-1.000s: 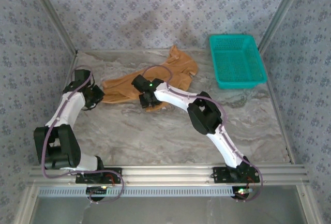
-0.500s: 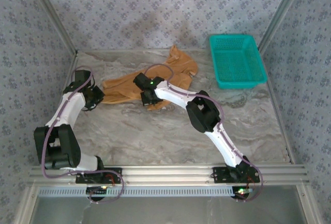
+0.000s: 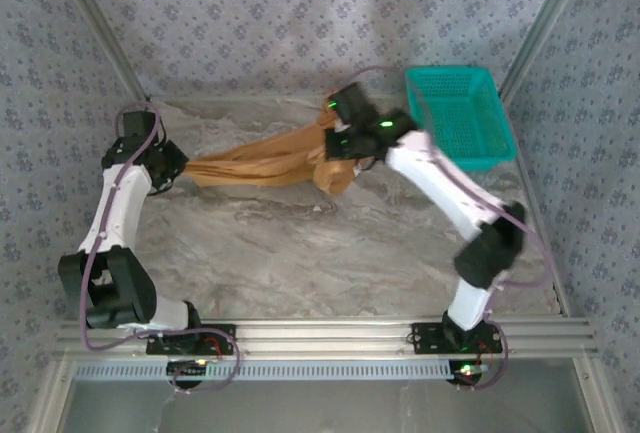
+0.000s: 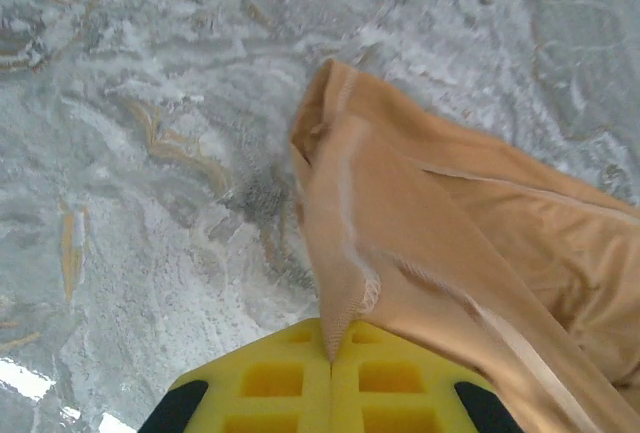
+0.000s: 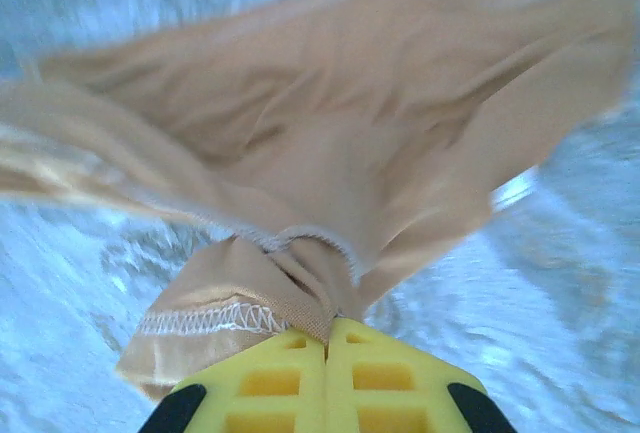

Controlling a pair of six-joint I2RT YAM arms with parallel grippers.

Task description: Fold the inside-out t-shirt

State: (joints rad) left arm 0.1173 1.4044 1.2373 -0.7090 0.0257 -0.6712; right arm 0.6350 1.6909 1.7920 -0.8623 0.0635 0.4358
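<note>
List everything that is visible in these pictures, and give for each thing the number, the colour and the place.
t-shirt: one, tan, stretched between the two grippers over the far part of the table
basket: one, teal, far right corner of the table
table: one, grey marble pattern, under everything
walls: three sides, blue-grey with a small pattern, around the table
rail: one, silver, near edge, carrying both arm bases
left arm: one, white and black, left side
right arm: one, white and black, right side, reaching far
left gripper: one, yellow pads, shut on the t-shirt
right gripper: one, yellow pads, shut on the t-shirt
</note>
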